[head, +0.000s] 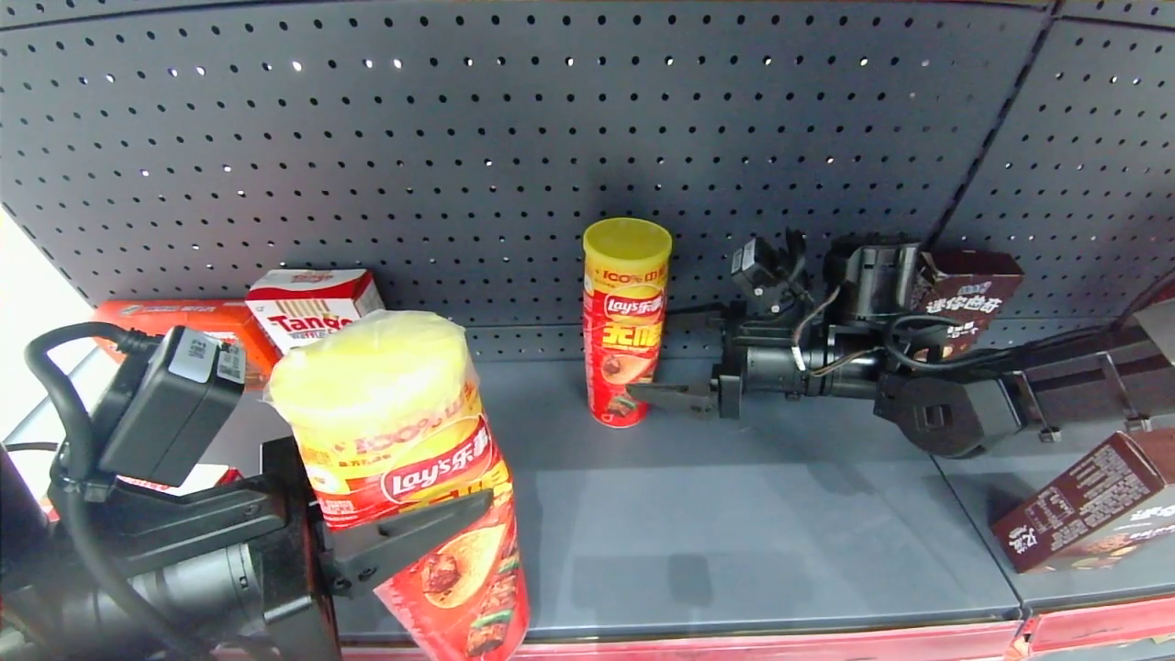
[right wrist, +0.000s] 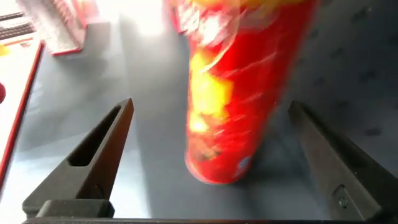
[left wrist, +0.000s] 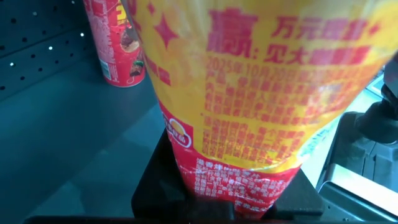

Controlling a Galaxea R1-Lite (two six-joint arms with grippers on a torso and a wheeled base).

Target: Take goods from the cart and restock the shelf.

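1. Head view: the left end effector (head: 413,514) sits at the lower left of the frame, clamped on a held can (head: 395,431) of crisps. The can's long axis is nearly upright, leaning a little, and its base is at the front edge of the shelf (head: 734,514). A standing can (head: 626,321) is at frame centre, near the pegboard back (head: 459,138), and the right end effector (head: 670,356) is level with its lower half. Bare shelf lies between the two cans, up and to the right of the held one. The left arm looks set to do the next placing.

2. Left wrist view: the held can (left wrist: 261,106) takes up most of the frame, its upper end nearest the camera. The standing can (left wrist: 118,50) shows at the upper left, well apart, so the route across the shelf looks open.

3. Right wrist view: the fingers (right wrist: 93,155) are spread apart, with the standing can (right wrist: 230,93) upright between them. A gap shows on each side, which the head view does not settle.
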